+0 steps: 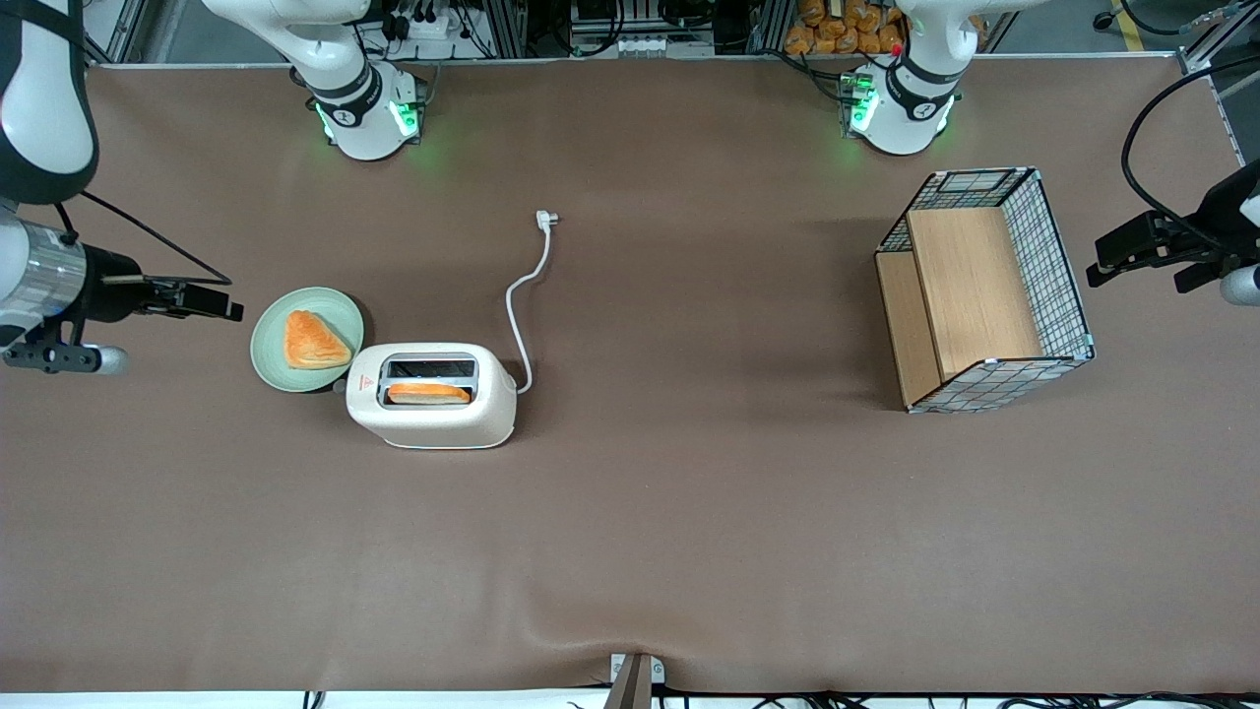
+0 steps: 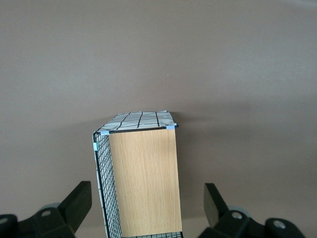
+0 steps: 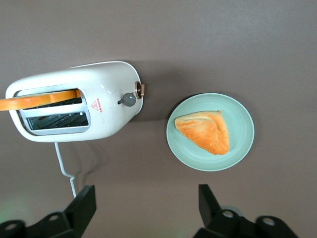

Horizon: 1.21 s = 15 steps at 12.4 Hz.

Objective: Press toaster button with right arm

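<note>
**Right arm poised, toaster knob untouched**

Nearest the front camera sat the toaster (image 1: 431, 396) on the brown desk (image 1: 689, 551), a slice of toast (image 1: 428, 393) standing in the slot closer to that camera. Its short end with the red mark faced the working arm's end of the desk, so the toaster button (image 3: 129, 99), a small grey knob, stuck out toward the green plate (image 1: 272, 354) just beside it. A triangular pastry (image 1: 313, 341) lay on that plate. A little farther from the camera, the right arm (image 1: 44, 266) held its gripper (image 1: 202, 299) above the desk, apart from the plate, jaws spread wide and holding nothing. I judged the press not yet begun. The white cord (image 1: 524, 295) trailed away farther still. Toward the parked arm's end stood a wire basket (image 1: 984, 290) with wooden panels.
</note>
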{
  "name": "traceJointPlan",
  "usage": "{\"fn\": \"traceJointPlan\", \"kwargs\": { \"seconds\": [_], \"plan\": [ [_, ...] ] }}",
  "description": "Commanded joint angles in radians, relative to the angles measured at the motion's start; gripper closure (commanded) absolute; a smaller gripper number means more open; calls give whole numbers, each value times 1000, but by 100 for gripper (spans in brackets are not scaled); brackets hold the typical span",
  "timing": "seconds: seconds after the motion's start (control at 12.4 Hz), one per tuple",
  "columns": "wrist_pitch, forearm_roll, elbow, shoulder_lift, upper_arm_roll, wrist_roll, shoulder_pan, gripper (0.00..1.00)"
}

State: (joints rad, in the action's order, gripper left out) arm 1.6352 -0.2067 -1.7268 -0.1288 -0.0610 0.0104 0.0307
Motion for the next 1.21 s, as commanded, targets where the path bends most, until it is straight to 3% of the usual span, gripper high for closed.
{"fn": "traceJointPlan", "kwargs": {
  "seconds": [0.0,0.08,0.16,0.81,1.13],
  "plan": [
    [9,-54,-4,-21,-5,3,-8,65],
    [11,-77,-4,-35,-5,5,-6,88],
    [12,-89,-4,-49,-5,6,-8,100],
    [216,-117,-88,-94,-3,45,-64,100],
    [232,-138,-86,-124,-3,71,-72,100]
  ]
}}
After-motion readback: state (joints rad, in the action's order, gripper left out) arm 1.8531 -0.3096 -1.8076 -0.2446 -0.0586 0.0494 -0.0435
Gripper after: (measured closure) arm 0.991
